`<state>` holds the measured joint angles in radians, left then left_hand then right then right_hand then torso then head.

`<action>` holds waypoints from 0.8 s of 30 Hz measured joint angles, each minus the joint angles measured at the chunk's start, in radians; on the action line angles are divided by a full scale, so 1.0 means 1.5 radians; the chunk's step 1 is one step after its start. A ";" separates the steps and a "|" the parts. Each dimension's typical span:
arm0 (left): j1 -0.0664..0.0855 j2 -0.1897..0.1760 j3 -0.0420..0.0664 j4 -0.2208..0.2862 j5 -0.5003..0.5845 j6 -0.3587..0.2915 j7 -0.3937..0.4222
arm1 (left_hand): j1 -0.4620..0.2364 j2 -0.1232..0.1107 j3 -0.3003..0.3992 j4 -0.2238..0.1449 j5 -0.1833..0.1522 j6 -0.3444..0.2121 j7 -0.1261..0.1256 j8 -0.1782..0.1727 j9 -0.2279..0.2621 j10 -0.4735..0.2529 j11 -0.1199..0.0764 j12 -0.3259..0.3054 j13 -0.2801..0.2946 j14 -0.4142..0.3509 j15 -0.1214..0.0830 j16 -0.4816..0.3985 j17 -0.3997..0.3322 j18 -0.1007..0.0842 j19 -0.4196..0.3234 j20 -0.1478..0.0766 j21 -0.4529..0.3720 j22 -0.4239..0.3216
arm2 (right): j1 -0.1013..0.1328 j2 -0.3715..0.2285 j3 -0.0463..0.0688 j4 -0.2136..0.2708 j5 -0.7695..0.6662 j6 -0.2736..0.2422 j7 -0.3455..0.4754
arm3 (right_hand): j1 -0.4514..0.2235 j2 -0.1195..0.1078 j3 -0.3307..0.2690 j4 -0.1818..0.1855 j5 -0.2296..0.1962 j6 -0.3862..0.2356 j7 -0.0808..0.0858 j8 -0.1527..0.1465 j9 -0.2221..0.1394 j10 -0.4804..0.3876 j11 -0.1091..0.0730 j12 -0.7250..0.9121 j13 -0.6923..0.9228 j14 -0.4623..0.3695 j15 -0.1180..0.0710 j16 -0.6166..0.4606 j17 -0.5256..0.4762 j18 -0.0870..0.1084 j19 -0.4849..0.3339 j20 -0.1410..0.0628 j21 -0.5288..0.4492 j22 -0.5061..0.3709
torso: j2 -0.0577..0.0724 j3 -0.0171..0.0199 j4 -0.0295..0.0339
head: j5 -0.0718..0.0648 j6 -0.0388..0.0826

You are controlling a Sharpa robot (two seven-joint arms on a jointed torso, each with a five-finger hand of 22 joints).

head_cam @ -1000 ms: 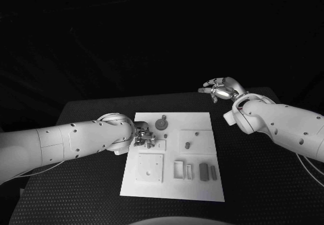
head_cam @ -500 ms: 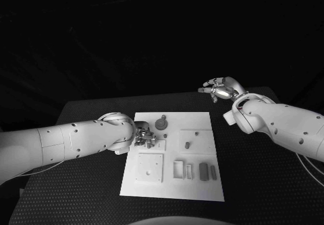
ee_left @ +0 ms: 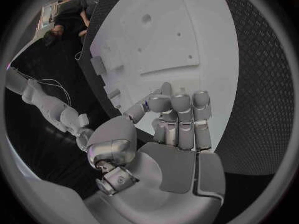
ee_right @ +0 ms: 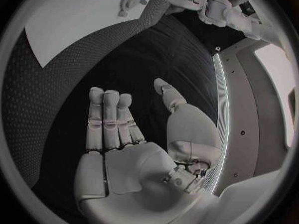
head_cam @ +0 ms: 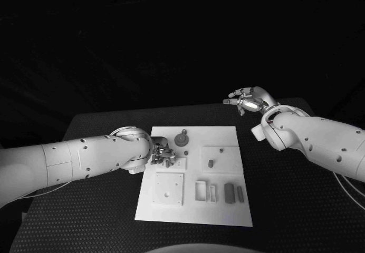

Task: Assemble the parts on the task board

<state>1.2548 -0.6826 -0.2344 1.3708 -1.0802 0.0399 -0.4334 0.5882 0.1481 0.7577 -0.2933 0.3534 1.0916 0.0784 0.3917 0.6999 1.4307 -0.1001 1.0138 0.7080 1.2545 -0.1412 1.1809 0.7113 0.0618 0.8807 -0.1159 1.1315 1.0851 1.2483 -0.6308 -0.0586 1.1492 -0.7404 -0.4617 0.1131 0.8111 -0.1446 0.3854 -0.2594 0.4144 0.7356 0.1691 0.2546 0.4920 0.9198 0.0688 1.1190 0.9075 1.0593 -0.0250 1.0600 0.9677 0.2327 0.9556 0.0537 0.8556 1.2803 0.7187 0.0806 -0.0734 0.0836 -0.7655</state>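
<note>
Working at the left edge of the task board, the left hand was lowered over a raised oblong block on the white plate, which lay in the middle of the black table. Its fingers were curled inward and bunched together against the board; whether a part was pinched between them could not be told. By judgement, the step in hand was seating or picking a small part at that block, and the next move called for a fine, steady placement. A round grey part lay just beyond the left hand, and elongated grey parts stood up from the surface near the board's near-right corner. The right hand was raised beyond the board's far-right corner, well apart from it, fingers apart and holding nothing.
</note>
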 measured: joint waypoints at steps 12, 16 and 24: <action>-0.003 0.002 -0.002 -0.001 0.000 0.000 -0.001 | 0.012 -0.025 -0.013 0.029 -0.184 0.041 -0.027 0.000 -0.003 0.002 -0.002 0.000 -0.013 0.002 -0.009 0.000 -0.009 0.000 0.006 -0.001 -0.014 0.001 | 0.000 0.000 0.000 0.000 0.000 0.001 0.000 | 0.000 0.000 0.000 0.000 0.000 0.000 0.000 0.000 -0.001 0.000 0.000 0.000 -0.001 0.000 0.000 0.000 -0.001 0.000 0.000 0.000 0.000 0.001 | 0.000 -0.0001 0.0001 | 0.000 0.000; -0.004 0.002 -0.003 0.000 0.000 0.000 -0.001 | 0.001 -0.043 -0.020 0.040 -0.200 0.048 -0.033 0.000 -0.004 0.003 -0.003 0.000 -0.014 0.002 -0.011 0.000 -0.010 0.000 0.006 -0.001 -0.014 0.002 | 0.000 0.000 0.000 0.001 0.000 0.001 0.000 | 0.000 0.000 0.000 0.000 0.000 0.000 0.000 0.000 -0.001 0.000 0.000 0.000 -0.001 0.000 0.000 0.000 -0.001 0.000 0.000 0.000 0.000 0.001 | 0.000 -0.0001 0.0001 | 0.000 0.000; -0.005 0.000 -0.003 -0.002 0.001 0.000 -0.001 | -0.011 -0.061 -0.029 0.051 -0.200 0.099 -0.060 0.000 -0.004 -0.015 -0.017 0.000 -0.015 0.001 -0.012 0.000 -0.010 0.000 0.006 -0.001 -0.014 0.002 | 0.000 -0.001 0.000 0.001 0.000 0.001 0.000 | 0.000 0.000 0.000 0.000 0.000 0.000 0.000 0.000 -0.001 0.000 0.000 0.000 -0.002 -0.001 -0.001 0.000 -0.001 0.000 0.000 0.000 0.000 0.001 | 0.000 0.0001 0.0001 | -0.001 0.000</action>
<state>1.2478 -0.6823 -0.2391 1.3682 -1.0792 0.0395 -0.4348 0.5714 0.0565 0.7143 -0.2173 0.0532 1.2402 -0.0123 0.3922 0.6942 1.4080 -0.1263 1.0137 0.6855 1.2562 -0.1595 1.1809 0.6958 0.0619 0.8899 -0.1178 1.1103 1.0886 1.2483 -0.6318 -0.0586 1.1506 -0.7403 -0.4599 0.1127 0.8111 -0.1446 0.3854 -0.2594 0.4144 0.7358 0.1690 0.2546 0.4911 0.9198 0.0688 1.1189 0.9046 1.0579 -0.0267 1.0600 0.9657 0.2327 0.9556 0.0537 0.8556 1.2812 0.7191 0.0807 -0.0733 0.0828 -0.7654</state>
